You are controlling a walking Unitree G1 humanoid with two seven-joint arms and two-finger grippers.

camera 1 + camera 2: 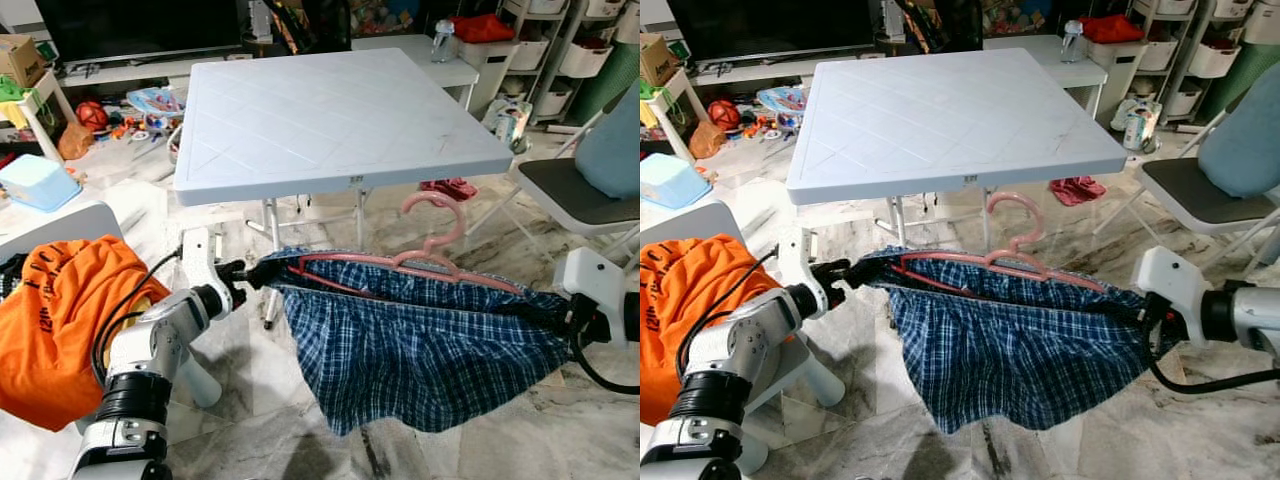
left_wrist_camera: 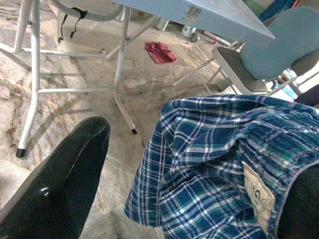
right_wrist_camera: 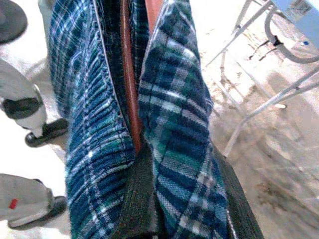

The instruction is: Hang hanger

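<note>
While stretched between both arms in front of the white folding table [image 1: 340,120], the blue plaid shorts [image 1: 420,350] carry the pink hanger [image 1: 430,262] in the waistband, hook up. Left gripper [image 1: 243,275] is open, one finger inside one waistband end; right gripper [image 1: 560,318] is at the other end. An orange cloth [image 1: 60,310] lies at the robot's left.

Left wrist: one black finger [image 2: 60,184] stands apart beside the plaid, waistband against the other.

Right wrist: fingers [image 3: 139,199] closed on the fabric, hanger bar [image 3: 130,79] just above.

Blue plaid shorts [image 1: 420,350] cover part of the pink hanger's [image 1: 440,262] lower bar and the right gripper's [image 1: 1130,305] fingertips.
</note>
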